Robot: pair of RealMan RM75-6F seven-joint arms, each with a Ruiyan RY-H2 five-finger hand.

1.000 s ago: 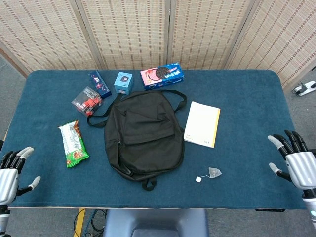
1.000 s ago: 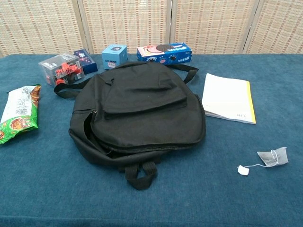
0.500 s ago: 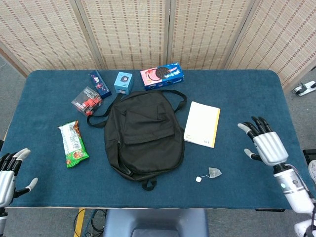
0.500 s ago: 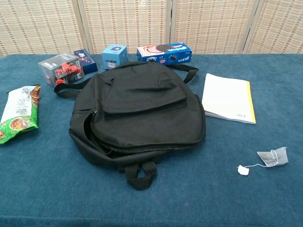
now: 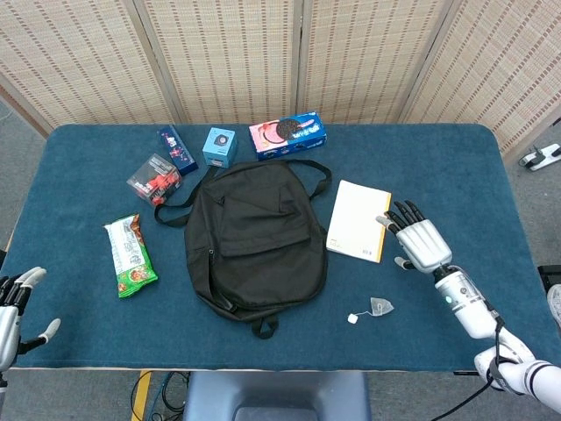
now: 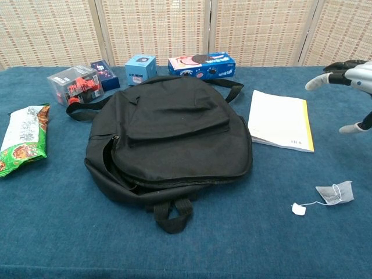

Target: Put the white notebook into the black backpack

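Observation:
The white notebook (image 5: 358,220) (image 6: 280,120), with a yellow strip along one edge, lies flat on the blue table just right of the black backpack (image 5: 254,241) (image 6: 168,136). The backpack lies flat and looks partly unzipped, straps toward the back. My right hand (image 5: 417,242) (image 6: 350,81) hovers with spread fingers just right of the notebook, holding nothing and apart from it. My left hand (image 5: 13,305) sits off the table's front left corner, fingers apart and empty; the chest view does not show it.
A tea bag (image 5: 379,307) (image 6: 335,193) lies in front of the notebook. A green snack packet (image 5: 130,254) lies left of the backpack. Behind it stand a clear box of red parts (image 5: 154,177), a dark blue box (image 5: 176,149), a light blue cube (image 5: 219,146) and a cookie box (image 5: 287,134).
My right hand has travelled left and toward the back from the table's front right edge and now hangs beside the notebook. My left hand has slipped slightly farther out at the left edge.

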